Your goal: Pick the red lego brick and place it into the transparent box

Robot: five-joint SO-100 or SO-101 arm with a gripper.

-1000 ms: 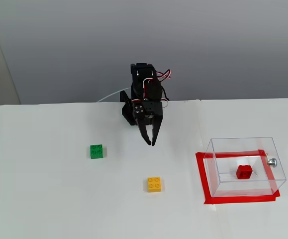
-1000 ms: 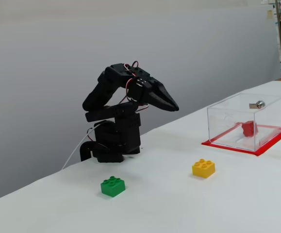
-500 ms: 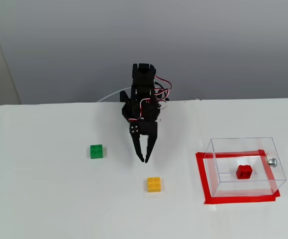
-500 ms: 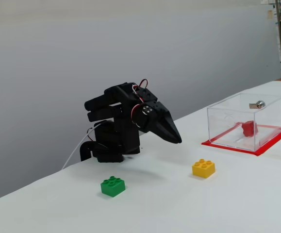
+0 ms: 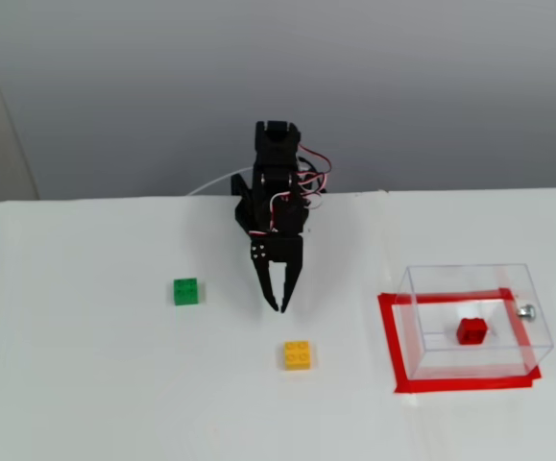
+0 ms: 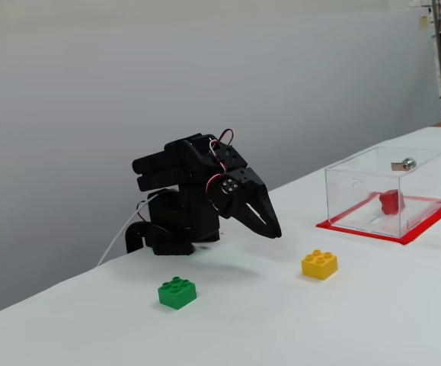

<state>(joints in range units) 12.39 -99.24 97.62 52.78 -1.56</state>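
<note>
The red lego brick (image 5: 471, 330) (image 6: 391, 201) lies on the floor inside the transparent box (image 5: 465, 269) (image 6: 357, 191), which stands at the right in both fixed views. My black gripper (image 5: 280, 307) (image 6: 275, 231) is well left of the box, folded low in front of the arm's base. It points down at the table, its fingers are shut, and nothing is between them. It hangs just above the white table, behind the yellow brick.
A yellow brick (image 5: 297, 354) (image 6: 320, 264) lies just in front of the gripper. A green brick (image 5: 186, 291) (image 6: 177, 292) lies to its left. A red tape outline (image 5: 390, 336) (image 6: 426, 229) frames the box. The table's far edge meets a grey wall.
The arm has folded down. The gripper dropped from a raised pose to low over the table and swung slightly left. The bricks and the box have not moved.
</note>
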